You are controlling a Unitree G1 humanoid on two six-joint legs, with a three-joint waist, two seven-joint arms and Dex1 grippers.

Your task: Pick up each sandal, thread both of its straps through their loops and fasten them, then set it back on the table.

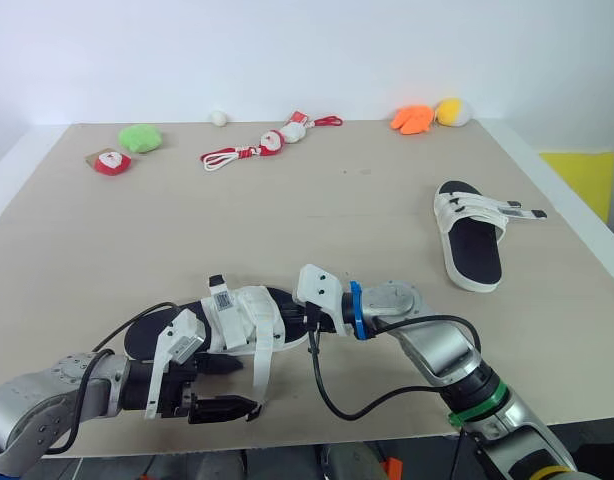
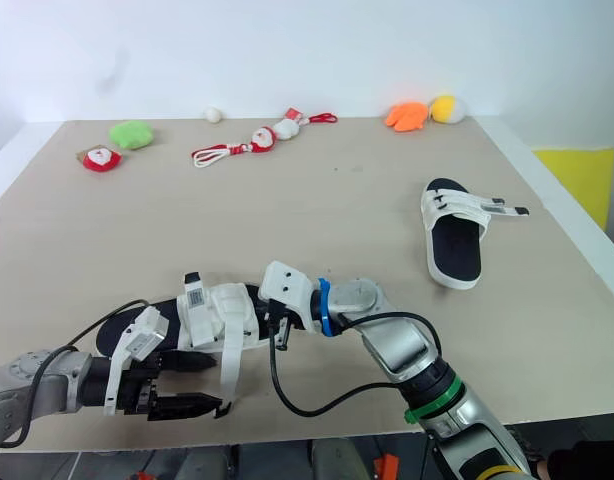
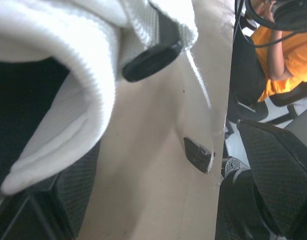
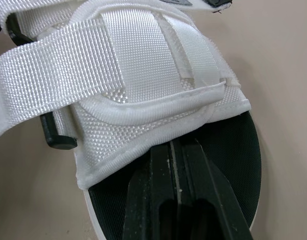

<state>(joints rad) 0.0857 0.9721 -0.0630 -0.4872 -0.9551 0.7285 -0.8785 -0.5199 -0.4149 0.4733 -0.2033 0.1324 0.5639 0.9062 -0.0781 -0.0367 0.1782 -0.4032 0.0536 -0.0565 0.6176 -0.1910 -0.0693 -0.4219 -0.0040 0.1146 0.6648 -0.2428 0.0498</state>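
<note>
Nearest us, the left gripper [image 1: 242,387] hovers at the table's front edge with its two black fingers spread apart. The loose strap [image 1: 259,365] of the near sandal [image 1: 237,312] dangles at their tips, ungripped, and we judge it is lined up so the strap end can be pinched and led toward its loop. Across from it, the right gripper [image 4: 176,150] has its fingers pressed together and slid along the black footbed under the white upper. We read this as pinning the shoe to the table [image 1: 337,200] while the other arm works (nothing seems caught between those fingers). A second sandal [image 1: 467,237] lies well apart on the table's right side, its straps laid across the foot with their ends sticking out sideways; whether they are fastened we cannot tell. Seen from the head, the right fingertips are hidden inside the near sandal. On that sandal, the black loop [image 4: 56,135] is half covered by webbing, so we cannot make out whether any strap passes through it. Beyond the table edge, a seated person in orange [image 3: 286,50] is cut off by the frame.
</note>
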